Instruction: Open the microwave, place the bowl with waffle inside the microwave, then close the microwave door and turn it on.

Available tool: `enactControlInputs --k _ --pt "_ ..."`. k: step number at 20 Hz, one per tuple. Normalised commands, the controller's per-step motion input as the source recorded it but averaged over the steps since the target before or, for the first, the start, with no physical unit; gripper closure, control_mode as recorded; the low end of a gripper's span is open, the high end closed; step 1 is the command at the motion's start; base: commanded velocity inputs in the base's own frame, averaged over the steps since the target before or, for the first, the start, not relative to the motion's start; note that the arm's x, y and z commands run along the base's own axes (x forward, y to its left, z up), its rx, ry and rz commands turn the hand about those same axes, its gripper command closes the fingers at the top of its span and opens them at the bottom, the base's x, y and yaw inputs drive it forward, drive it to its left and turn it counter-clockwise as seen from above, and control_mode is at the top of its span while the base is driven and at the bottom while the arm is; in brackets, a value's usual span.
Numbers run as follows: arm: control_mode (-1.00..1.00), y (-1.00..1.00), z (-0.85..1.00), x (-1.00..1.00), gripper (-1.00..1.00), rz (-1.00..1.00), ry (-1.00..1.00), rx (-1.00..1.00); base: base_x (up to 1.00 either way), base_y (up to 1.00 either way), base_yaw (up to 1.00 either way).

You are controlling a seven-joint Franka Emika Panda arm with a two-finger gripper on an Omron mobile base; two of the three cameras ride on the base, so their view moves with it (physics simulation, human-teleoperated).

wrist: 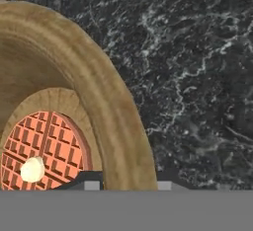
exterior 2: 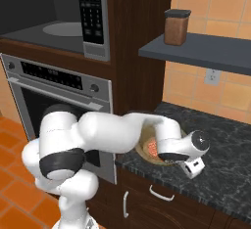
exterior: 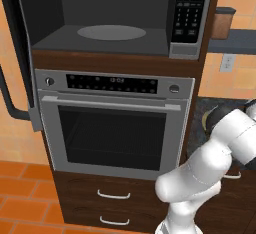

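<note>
Microwave: you see the microwave (exterior: 115,15) standing open above the steel wall oven (exterior: 115,123), its round grey turntable (exterior: 111,32) bare and its black keypad (exterior: 191,9) at the right.
Microwave door: the microwave door (exterior: 17,78) is swung wide to the left, its black curved handle facing out.
Bowl: the bowl (wrist: 106,94) sits on the dark speckled counter (exterior 2: 220,149) to the right of the oven cabinet, partly hidden by the arm in the right base view.
Waffle: the waffle (wrist: 47,148) lies flat in the bowl's bottom, with 1 pale butter pat at its centre.
Gripper: the gripper (wrist: 124,185) is down at the bowl's near rim, 1 finger inside the wall and 1 outside; the jaws are partly closed around the rim, but you cannot tell whether they grip it.
Shelf: 1 brown jar (exterior 2: 176,26) stands on the grey shelf (exterior 2: 206,52) above the counter.
</note>
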Motion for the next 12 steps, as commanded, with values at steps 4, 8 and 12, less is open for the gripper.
enactControlInputs --k 4,8,12 --pt "-1.0 0.06 0.7 -0.87 1.0 -0.16 -0.12 0.0 0.0 0.0 0.0" --pt "-1.0 0.04 1.0 -0.79 1.0 -0.22 0.0 0.01 0.0 0.0 0.0" --pt "-1.0 0.29 1.0 -0.94 1.0 -0.15 -0.02 0.01 0.0 0.0 0.0"
